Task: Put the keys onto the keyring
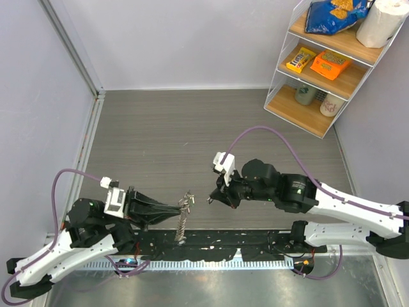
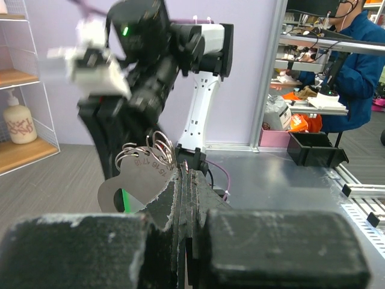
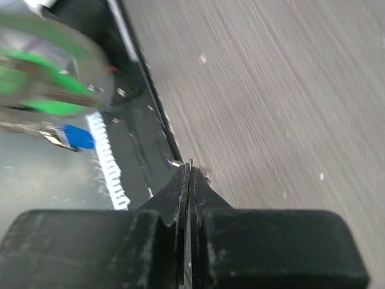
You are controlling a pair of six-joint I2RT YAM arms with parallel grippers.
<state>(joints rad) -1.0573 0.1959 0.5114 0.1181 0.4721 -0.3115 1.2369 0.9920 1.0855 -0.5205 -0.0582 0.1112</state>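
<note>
Overhead, the left hand [image 1: 185, 205] is clenched on the keyring [image 1: 182, 225], whose strip dangles over the tabletop's [image 1: 192, 128] near edge. The right hand [image 1: 213, 199] is just beside it. Left wrist: fingers [image 2: 201, 198] pinch its silver plate. Right wrist: the hand is clenched, and whether it grips anything is unclear; the blue tag [image 3: 78, 137] is blurred at the left.

Even, bright overhead light is cast, with soft shadows. Both wrist views are smeared by motion, and the right gripper is left unfocused in the left one.
</note>
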